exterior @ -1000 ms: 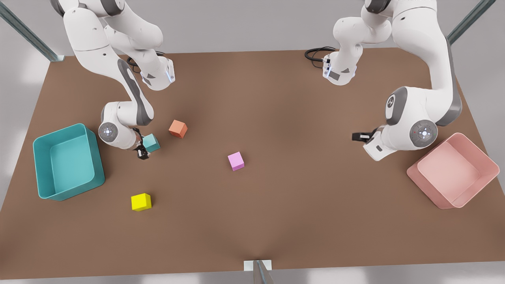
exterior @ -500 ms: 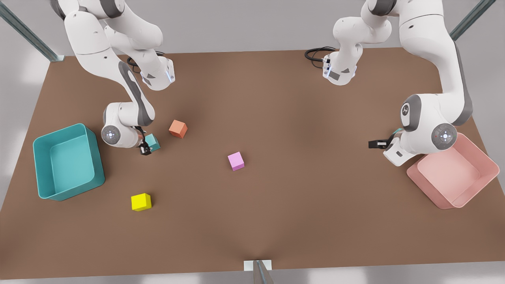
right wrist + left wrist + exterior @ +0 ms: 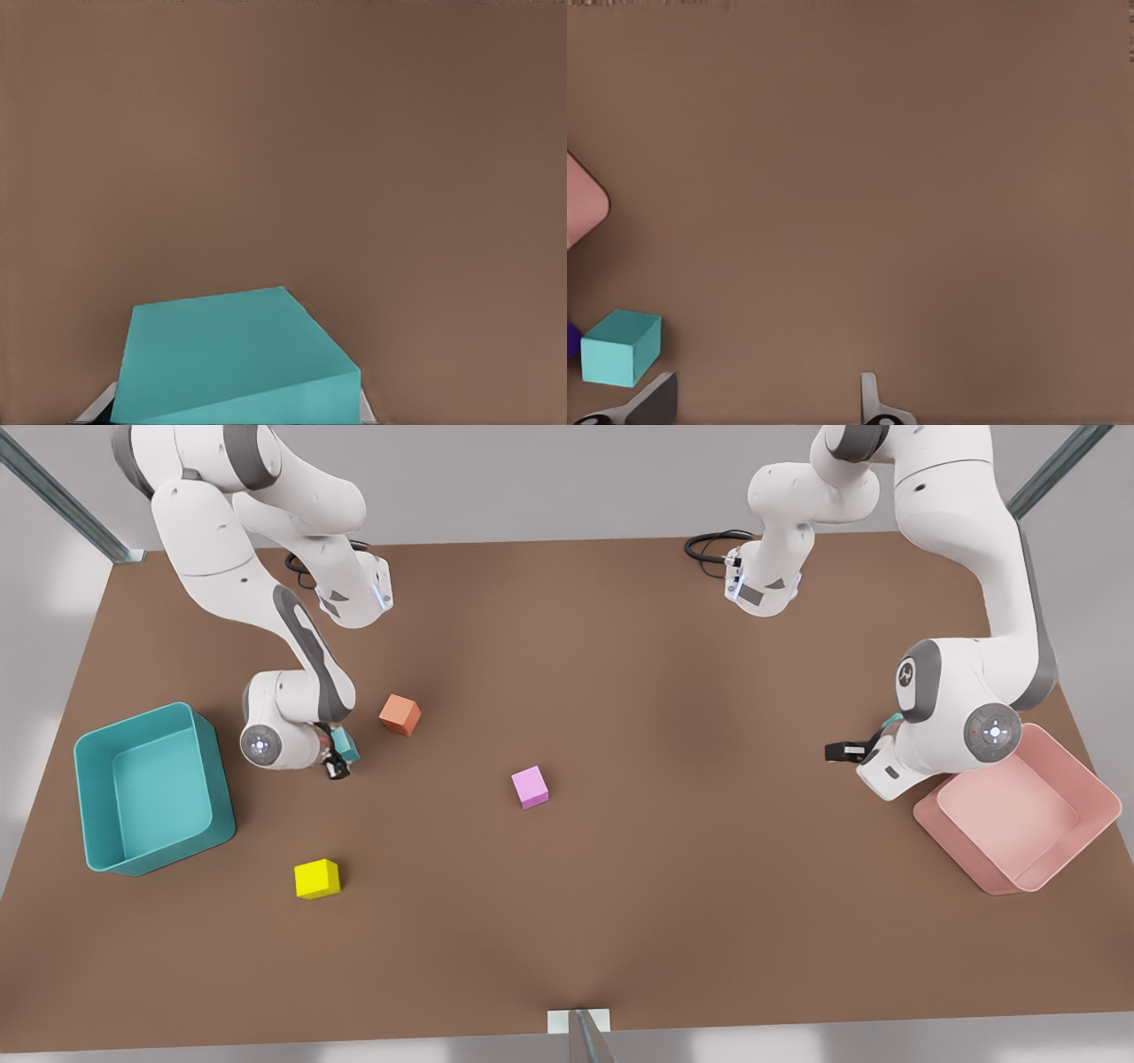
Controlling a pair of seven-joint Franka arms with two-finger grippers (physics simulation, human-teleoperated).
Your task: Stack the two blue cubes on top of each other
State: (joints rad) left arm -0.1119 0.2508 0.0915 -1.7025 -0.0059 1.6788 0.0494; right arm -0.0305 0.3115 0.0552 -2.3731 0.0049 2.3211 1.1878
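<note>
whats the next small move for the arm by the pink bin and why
Probably shift the left gripper sideways over the teal cube by the pink bin: it lies outside its open fingers. The right gripper, at the front view's left, grips the other teal cube.

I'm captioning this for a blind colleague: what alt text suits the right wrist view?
A teal cube sits low in the middle, gripped between the two fingertips of the right pincer, with the brown table stretching away beyond it.
</note>
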